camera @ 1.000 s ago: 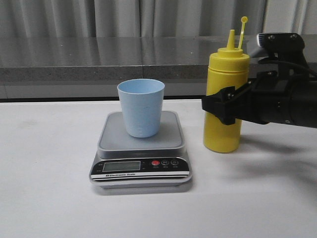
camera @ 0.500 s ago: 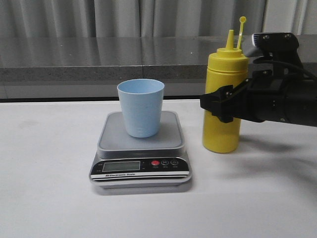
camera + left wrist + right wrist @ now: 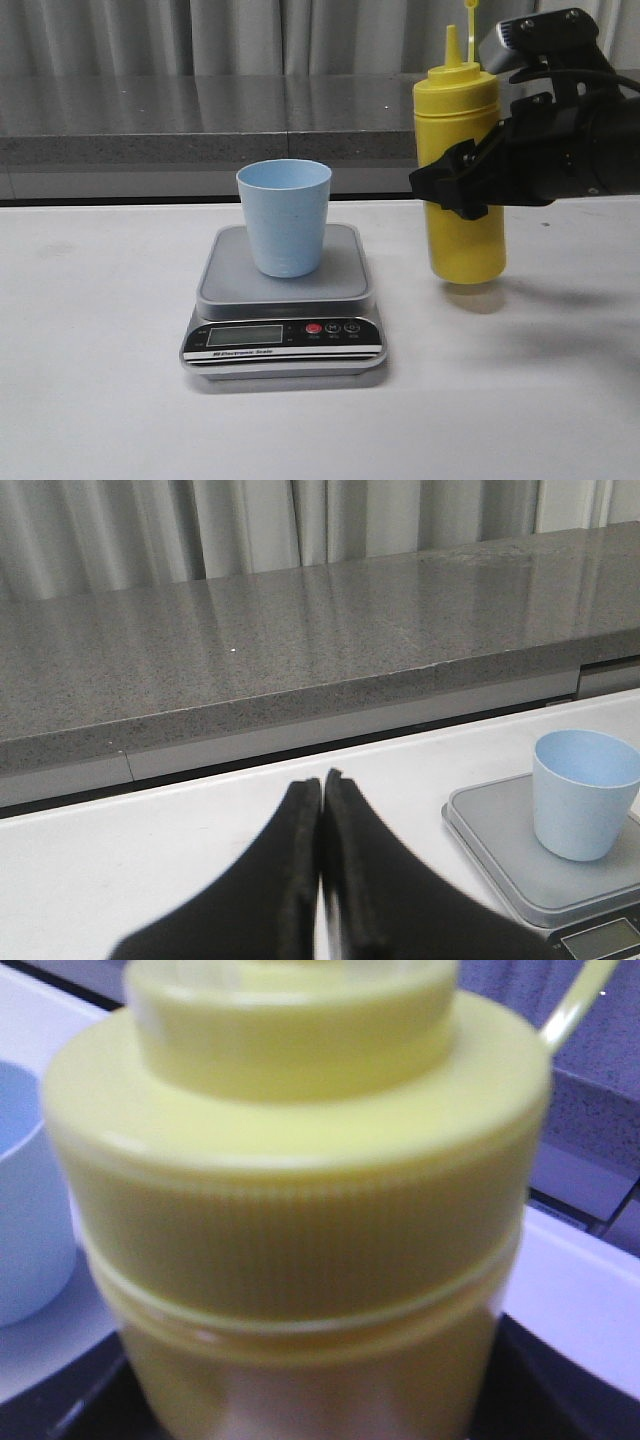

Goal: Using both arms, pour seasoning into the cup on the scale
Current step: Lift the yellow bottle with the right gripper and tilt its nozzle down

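The right end effector [image 3: 462,190] is clamped around the middle of the yellow bottle [image 3: 462,160], its dark fingers wrapping the body from the right side. The bottle hangs clear of the white table [image 3: 100,400], with a small shadow on the surface directly beneath its base. It stands close to upright, long axis vertical with a slight lean, cone nozzle pointing up and the thin tethered cap strap rising beside it to the top edge of the front view. In the right wrist view the bottle's ribbed collar [image 3: 300,1230] fills almost the whole picture, blurred by closeness. The left end effector [image 3: 321,810] has its two black fingers pressed flat together with nothing between them, held over the table to the left of the scale [image 3: 510,865]. The blue cup [image 3: 284,217] sits upright on the scale's grey platform [image 3: 285,280], mouth open upward, at about the platform's centre. The bottle is to the right of the scale, just past its right edge, with a clear gap of bare table between them. Open table lies left of and in front of the scale; behind it runs a grey stone ledge [image 3: 150,115] along the table's rear edge.
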